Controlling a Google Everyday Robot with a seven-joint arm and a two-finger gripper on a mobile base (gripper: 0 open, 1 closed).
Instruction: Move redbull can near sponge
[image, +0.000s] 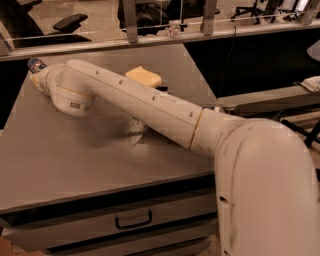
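Camera view: the gripper (38, 80) sits at the upper left of the frame, over the table's (75, 165) far left corner. The can (36, 63) pokes up just behind it, touching or nearly so; its hold cannot be told. The sponge (143, 76) lies well right, behind the arm (150, 105).

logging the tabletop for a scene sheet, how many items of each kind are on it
redbull can: 1, at the gripper in the far left corner
sponge: 1
dark item, mostly hidden behind the arm: 1
clear, shiny item just below the middle of the arm: 1
total: 4
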